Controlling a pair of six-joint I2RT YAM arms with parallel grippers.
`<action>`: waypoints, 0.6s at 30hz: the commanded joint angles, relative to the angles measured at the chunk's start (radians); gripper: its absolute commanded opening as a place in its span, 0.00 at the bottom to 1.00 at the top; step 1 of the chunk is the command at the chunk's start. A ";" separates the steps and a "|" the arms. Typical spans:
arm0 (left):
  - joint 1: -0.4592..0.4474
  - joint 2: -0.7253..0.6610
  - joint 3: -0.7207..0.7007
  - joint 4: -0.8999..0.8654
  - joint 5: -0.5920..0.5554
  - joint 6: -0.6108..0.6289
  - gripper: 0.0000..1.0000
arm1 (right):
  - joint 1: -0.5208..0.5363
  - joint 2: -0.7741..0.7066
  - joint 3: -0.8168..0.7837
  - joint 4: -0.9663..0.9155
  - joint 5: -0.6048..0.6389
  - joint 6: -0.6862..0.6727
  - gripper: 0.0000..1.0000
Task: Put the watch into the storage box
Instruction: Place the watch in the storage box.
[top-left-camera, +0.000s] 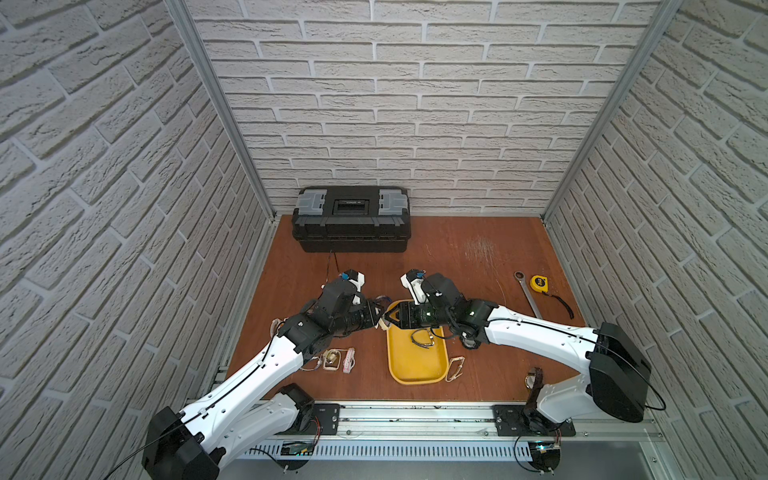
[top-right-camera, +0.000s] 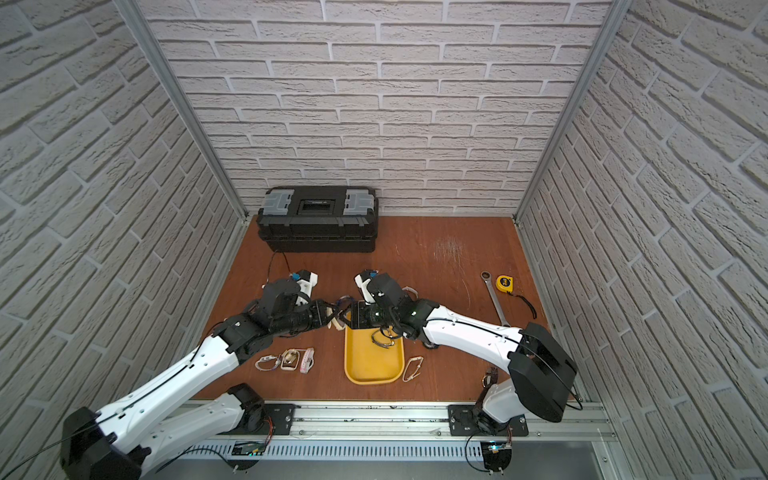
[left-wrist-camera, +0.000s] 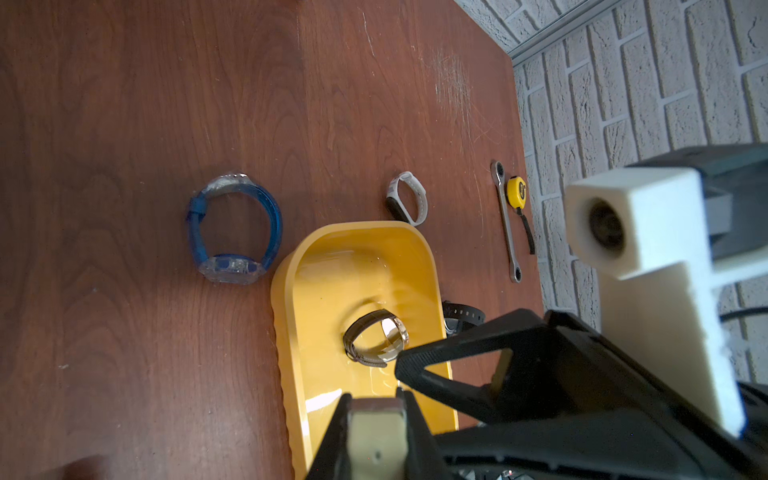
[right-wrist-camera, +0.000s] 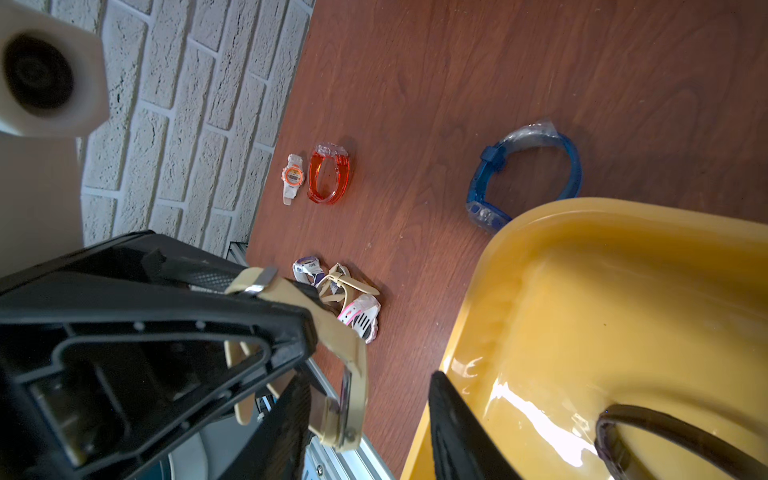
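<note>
The storage box (top-left-camera: 415, 365) (top-right-camera: 370, 365) is a shallow yellow tray at the table's middle front, and a dark-strapped watch (top-left-camera: 422, 338) (left-wrist-camera: 376, 340) lies inside it. Both grippers meet above its far end. My left gripper (top-left-camera: 376, 316) (left-wrist-camera: 376, 401) is shut on the strap of a beige watch (right-wrist-camera: 345, 399), which hangs beside the tray's rim (right-wrist-camera: 469, 307). My right gripper (top-left-camera: 390, 320) (right-wrist-camera: 371, 374) faces it with its jaws apart on either side of that watch. One of its fingers (right-wrist-camera: 453, 424) is clear of the watch.
A blue watch (left-wrist-camera: 235, 228) lies just beyond the tray and a white band (left-wrist-camera: 409, 197) to its right. More watches (top-left-camera: 336, 359) lie left of the tray and several right of it. A black toolbox (top-left-camera: 351, 218) stands at the back, with a wrench (top-left-camera: 528, 297) and a tape measure (top-left-camera: 539, 284) at the right.
</note>
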 joint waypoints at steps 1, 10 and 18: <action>-0.006 -0.012 -0.009 0.058 -0.005 -0.009 0.14 | 0.001 0.021 0.003 0.067 -0.049 0.014 0.45; -0.009 -0.015 -0.019 0.087 -0.005 -0.012 0.14 | 0.004 0.050 0.011 0.076 -0.078 0.027 0.24; 0.026 -0.063 0.001 0.012 -0.042 -0.010 0.75 | 0.008 0.022 0.094 -0.153 -0.036 -0.042 0.04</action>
